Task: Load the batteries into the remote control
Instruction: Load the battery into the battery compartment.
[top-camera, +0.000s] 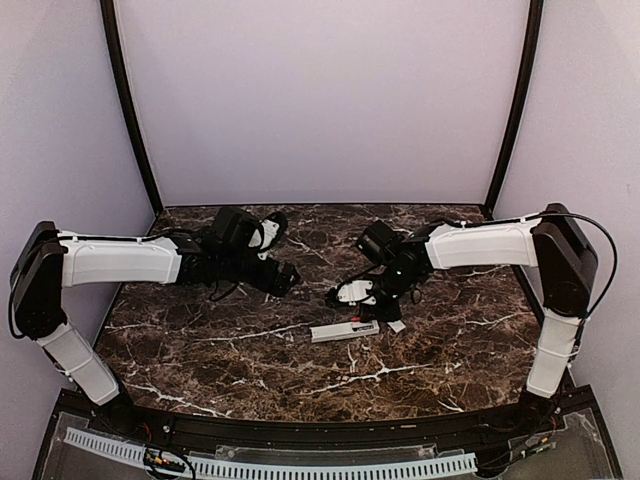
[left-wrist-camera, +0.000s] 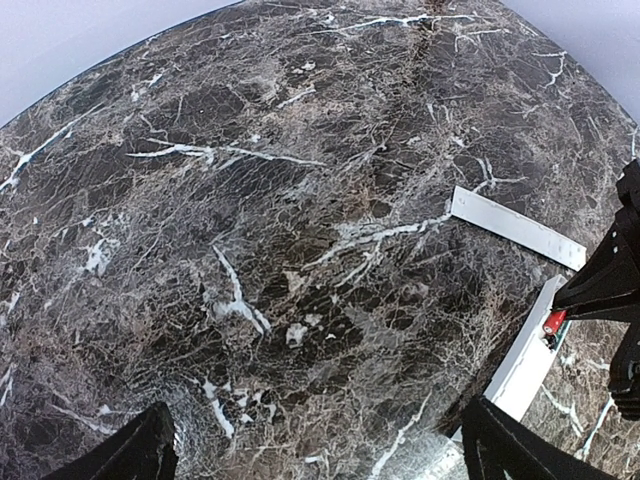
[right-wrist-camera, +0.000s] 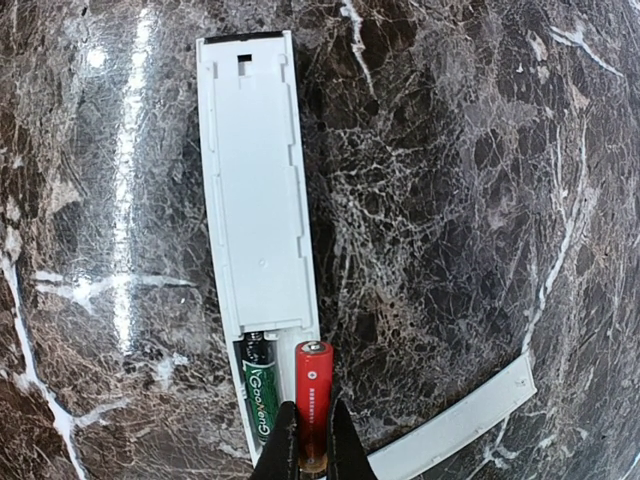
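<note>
The remote control (right-wrist-camera: 255, 180) lies face down on the marble, a long white bar with its battery bay open at the right end. A green-and-black battery (right-wrist-camera: 258, 385) lies in the bay's near slot. My right gripper (right-wrist-camera: 312, 408) is shut on a red battery (right-wrist-camera: 313, 368), which points along the remote over the bay's far side. From above, the right gripper (top-camera: 356, 296) hangs just over the remote control (top-camera: 344, 330). My left gripper (left-wrist-camera: 320, 455) is open over bare marble, with the remote control (left-wrist-camera: 525, 368) off to its right. It holds nothing.
The flat white cover strip (right-wrist-camera: 460, 420) lies on the marble right of the remote, also seen as the cover strip (left-wrist-camera: 515, 225) in the left wrist view. The left gripper (top-camera: 288, 276) hovers left of centre. Purple walls close the table on three sides.
</note>
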